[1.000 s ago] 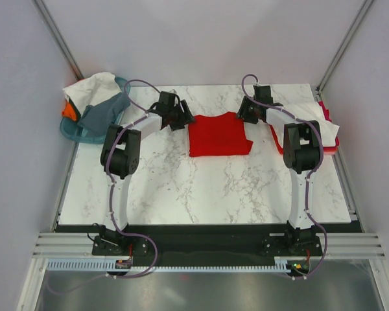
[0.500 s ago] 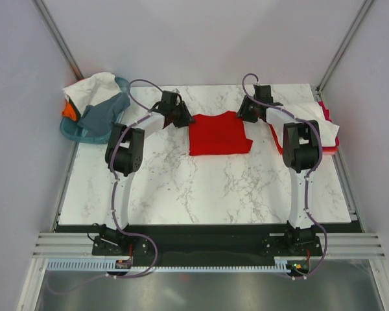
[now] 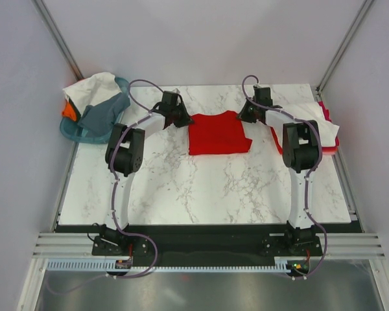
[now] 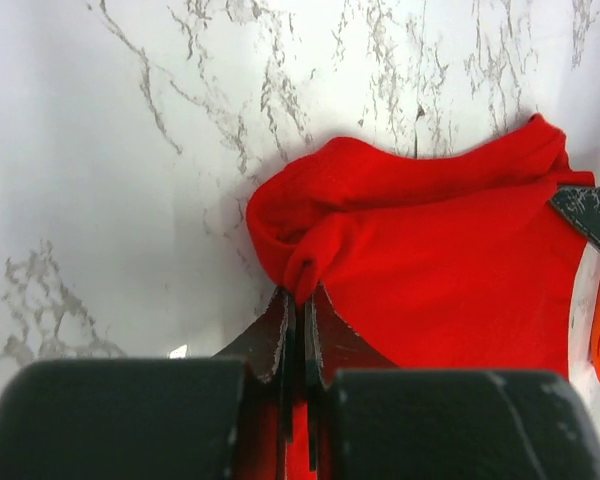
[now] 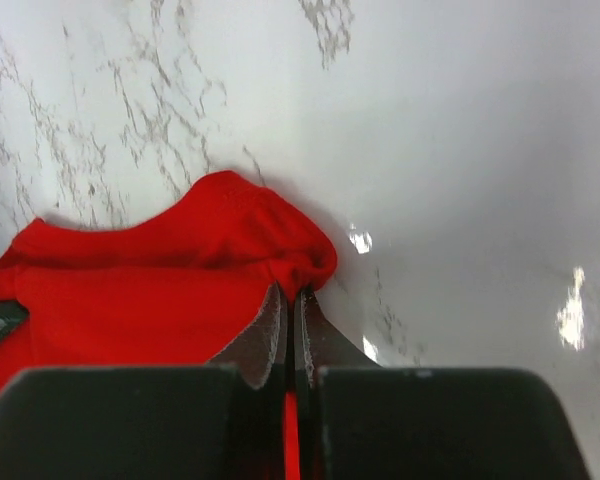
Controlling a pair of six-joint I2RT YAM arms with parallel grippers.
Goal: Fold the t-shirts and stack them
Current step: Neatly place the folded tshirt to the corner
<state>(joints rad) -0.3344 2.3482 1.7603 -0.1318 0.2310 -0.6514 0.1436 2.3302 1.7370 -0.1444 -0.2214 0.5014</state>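
The left gripper (image 4: 302,295), a black two-finger tool with scuffed tips, bites only a small puckered nub at one corner of the bright red cloth t-shirt (image 4: 450,270). The right gripper (image 5: 290,292), its twin, has an equally slim hold on the opposite corner. My worry is that such shallow bites may catch only the top layer. A lift could then let the layers beneath peel open, or a corner could slip free and leave the fold crooked. If the two arms travel unevenly, the cloth between them would stretch or twist.

Both pairs of jaws are pressed together, each pinching a fold of red fabric right at the tips, low over the white grey-veined marble tabletop (image 3: 201,188). From each gripper the shirt spreads toward the other, lying flat as a rough rectangle between them.

Outward of the left gripper sits a teal plastic basket (image 3: 69,133) heaped with a white tee (image 3: 91,87), a grey tee (image 3: 104,111) and an orange tee (image 3: 67,110). Outward of the right gripper, a second white tee (image 3: 314,116) lies on a second red tee (image 3: 332,145).
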